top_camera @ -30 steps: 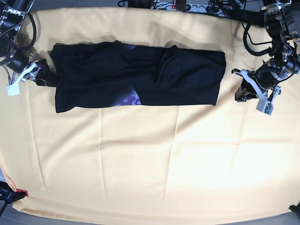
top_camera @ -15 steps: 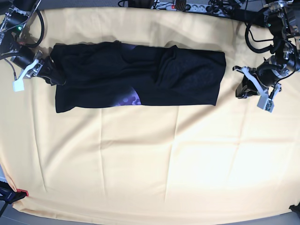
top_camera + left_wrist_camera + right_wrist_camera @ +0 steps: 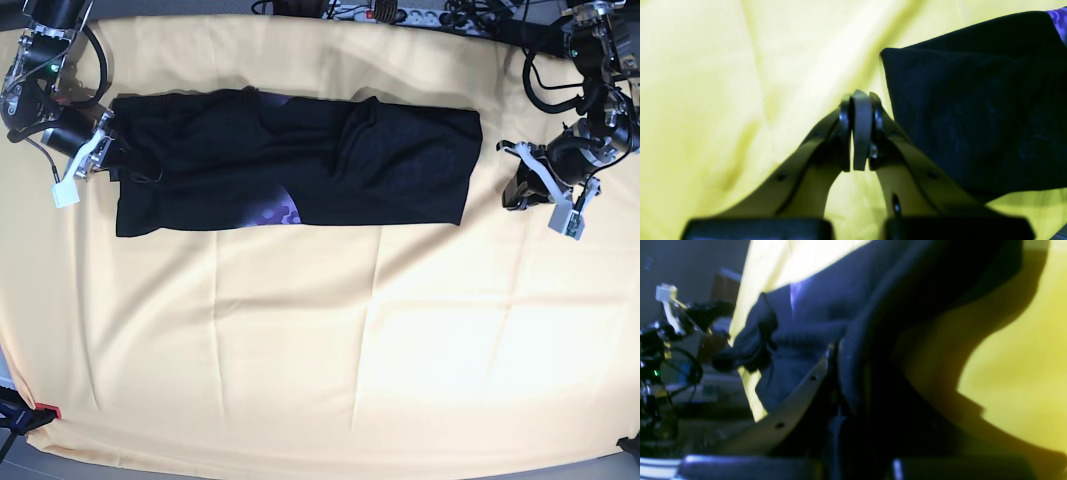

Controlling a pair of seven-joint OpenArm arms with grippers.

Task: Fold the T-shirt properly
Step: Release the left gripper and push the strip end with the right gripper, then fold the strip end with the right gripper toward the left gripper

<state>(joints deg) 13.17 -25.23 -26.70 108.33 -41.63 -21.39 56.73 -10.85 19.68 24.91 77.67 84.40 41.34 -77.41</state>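
The black T-shirt (image 3: pixel 300 160) lies as a long folded band across the far half of the table, with a bit of purple print showing at its front edge. My right gripper (image 3: pixel 110 153) is at the shirt's left end. In the right wrist view the dark T-shirt (image 3: pixel 826 306) bunches over my right gripper (image 3: pixel 840 355), which is shut on its edge; one finger is hidden by the fabric. My left gripper (image 3: pixel 512 192) stands just off the shirt's right end. Close up, the left gripper (image 3: pixel 860 100) is shut on nothing, beside a T-shirt (image 3: pixel 973 116) corner.
A pale yellow cloth (image 3: pixel 300 330) covers the whole table, with soft creases. Cables and a power strip (image 3: pixel 400 12) run along the far edge. A red clamp (image 3: pixel 45 410) sits at the near left corner.
My right gripper has moved inward onto the shirt's left edge and closed on it. The shirt's left edge has shifted slightly. The left arm has barely moved.
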